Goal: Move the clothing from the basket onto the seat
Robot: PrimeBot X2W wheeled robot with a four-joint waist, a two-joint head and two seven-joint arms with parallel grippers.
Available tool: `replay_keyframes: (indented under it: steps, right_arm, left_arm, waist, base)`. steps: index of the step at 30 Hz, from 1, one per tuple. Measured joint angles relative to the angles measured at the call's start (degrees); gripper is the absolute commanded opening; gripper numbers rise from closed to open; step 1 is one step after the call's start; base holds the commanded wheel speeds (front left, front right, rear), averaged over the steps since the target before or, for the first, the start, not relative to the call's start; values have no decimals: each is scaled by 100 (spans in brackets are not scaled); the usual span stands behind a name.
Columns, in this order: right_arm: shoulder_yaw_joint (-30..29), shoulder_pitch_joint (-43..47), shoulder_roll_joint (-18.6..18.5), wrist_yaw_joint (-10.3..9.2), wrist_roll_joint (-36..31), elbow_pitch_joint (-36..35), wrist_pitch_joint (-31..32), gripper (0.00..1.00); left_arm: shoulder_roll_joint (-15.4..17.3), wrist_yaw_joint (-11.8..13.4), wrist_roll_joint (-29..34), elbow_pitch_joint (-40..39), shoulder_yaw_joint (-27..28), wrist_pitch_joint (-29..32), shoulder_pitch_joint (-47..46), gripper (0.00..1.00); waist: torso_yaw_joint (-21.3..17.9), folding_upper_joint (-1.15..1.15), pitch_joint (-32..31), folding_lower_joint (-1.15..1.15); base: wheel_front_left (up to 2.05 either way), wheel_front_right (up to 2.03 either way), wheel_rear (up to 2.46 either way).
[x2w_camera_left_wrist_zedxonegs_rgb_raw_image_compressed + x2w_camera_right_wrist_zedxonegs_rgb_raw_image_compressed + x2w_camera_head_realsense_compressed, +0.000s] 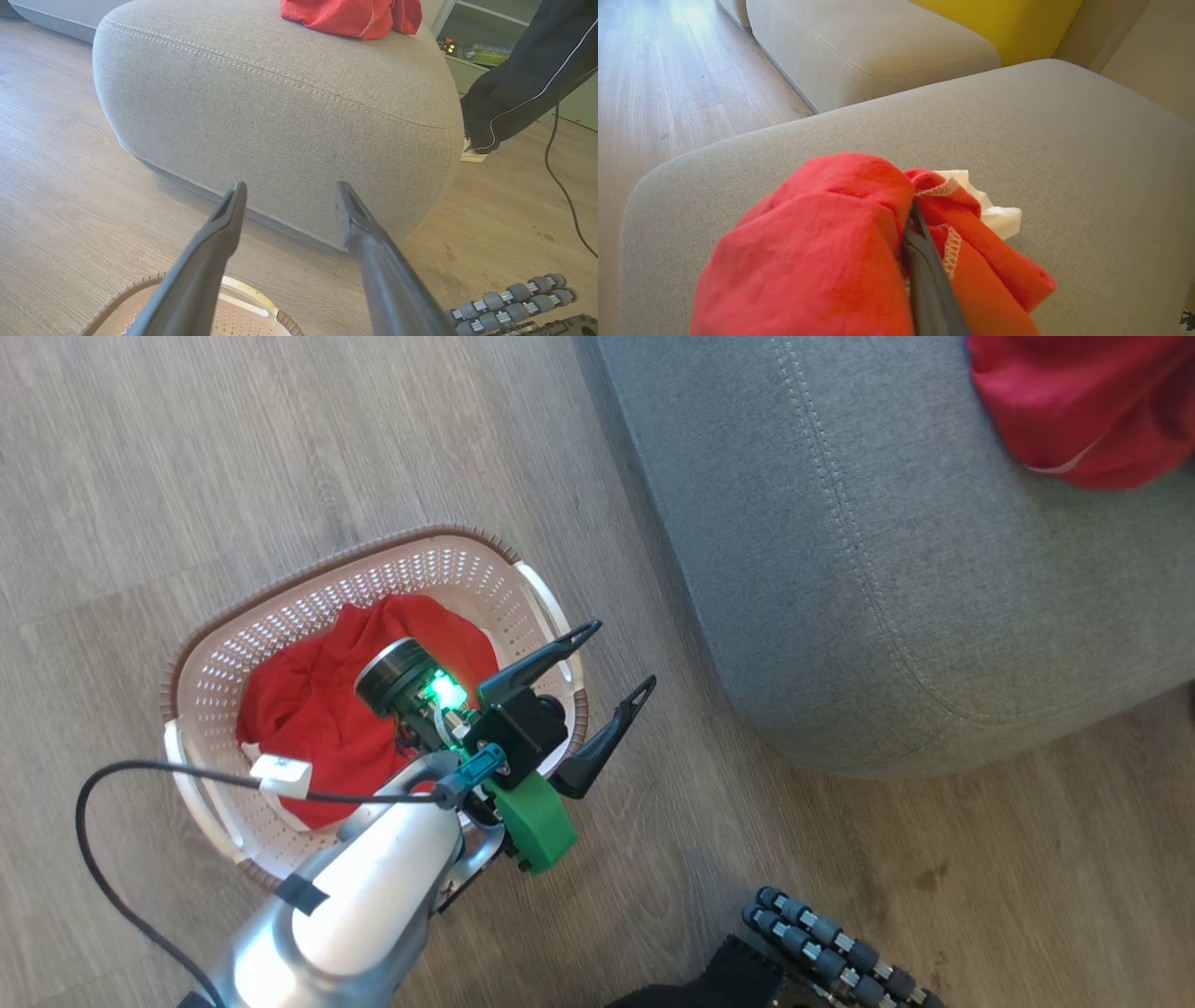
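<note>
Left gripper (611,658): jaws spread wide, holding and touching nothing, poised above the rim of the basket (308,583). Behind and below its fingers, inside the basket, lies a crumpled red piece of the clothing (308,709). Ahead of its fingertips rises the rounded side of the seat (280,93). Right gripper (920,242): fingers pressed together, clamped in a second red garment (822,242) with white trim, which bunches around both fingers and rests on the seat top directly beneath them.
</note>
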Motion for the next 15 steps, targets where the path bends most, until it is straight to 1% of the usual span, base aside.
replay_keyframes:
  steps: [3,4,5,6,7,10,15]
  right_arm:
    - [32,0,14,0,3,77,136,0]
    - [43,0,8,0,10,87,164,9]
    - [60,0,-7,0,10,91,178,43]
    - [85,-1,-18,0,13,93,174,82]
    - [57,-4,-16,0,71,96,164,100]
    - [4,-39,-11,0,213,122,167,100]
    - [183,-74,-49,0,258,142,245,100]
  left_arm:
    - [0,0,0,1,3,0,-11,100]
    - [-1,0,0,1,13,0,-21,100]
    - [-1,0,0,1,22,0,-35,100]
    - [-3,0,0,2,31,0,-57,100]
    - [-7,0,0,1,41,0,-79,100]
    - [-14,0,0,5,58,0,-83,100]
    - [-136,0,0,53,20,0,-64,100]
  waist:
    - [31,0,20,0]
    - [41,0,21,0]
    - [51,0,18,0]
    - [61,0,12,0]
    - [66,0,2,0]
    - [56,0,-65,0]
    - [37,0,-304,0]
  base:
    - [0,0,0]
    - [0,0,0]
    - [0,0,0]
    - [0,0,0]
    - [0,0,0]
    - [0,0,0]
    - [0,0,0]
